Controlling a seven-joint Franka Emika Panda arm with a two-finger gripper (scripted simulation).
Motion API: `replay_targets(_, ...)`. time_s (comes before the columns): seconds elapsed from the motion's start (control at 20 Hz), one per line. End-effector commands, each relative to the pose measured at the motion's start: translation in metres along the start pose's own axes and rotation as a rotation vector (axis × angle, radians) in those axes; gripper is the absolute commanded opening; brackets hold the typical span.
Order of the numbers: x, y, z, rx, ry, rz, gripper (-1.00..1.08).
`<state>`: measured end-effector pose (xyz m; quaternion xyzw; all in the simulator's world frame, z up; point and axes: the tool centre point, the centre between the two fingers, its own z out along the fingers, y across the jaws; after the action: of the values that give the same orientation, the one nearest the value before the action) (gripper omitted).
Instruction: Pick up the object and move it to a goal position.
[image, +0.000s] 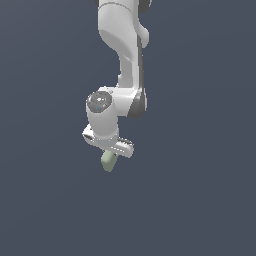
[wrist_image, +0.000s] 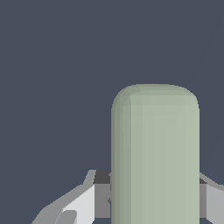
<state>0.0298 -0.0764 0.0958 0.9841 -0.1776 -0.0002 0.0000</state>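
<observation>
The object (image: 108, 161) is a small pale sage-green oblong block with rounded edges, sticking out below the white gripper bar in the exterior view. In the wrist view the object (wrist_image: 155, 153) fills the middle, standing between two grey fingers (wrist_image: 101, 199) that press its sides. My gripper (image: 113, 154) is shut on the object. Its fingertips are mostly hidden by the hand in the exterior view. The white arm comes down from the top of the exterior view.
A plain dark blue-grey surface (image: 200, 190) fills the background in both views. No other things show.
</observation>
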Motion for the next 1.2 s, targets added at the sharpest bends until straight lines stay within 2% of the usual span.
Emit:
replay_targets(0.0,0.0,0.0,0.0,0.0,0.0,0.0,-1.0)
replay_targets(0.6,-0.005,0.001,-0.012,0.0,0.0,0.0,-1.0)
replay_targets(1.15,-0.029,0.005,-0.074,0.0,0.0,0.0,-1.0)
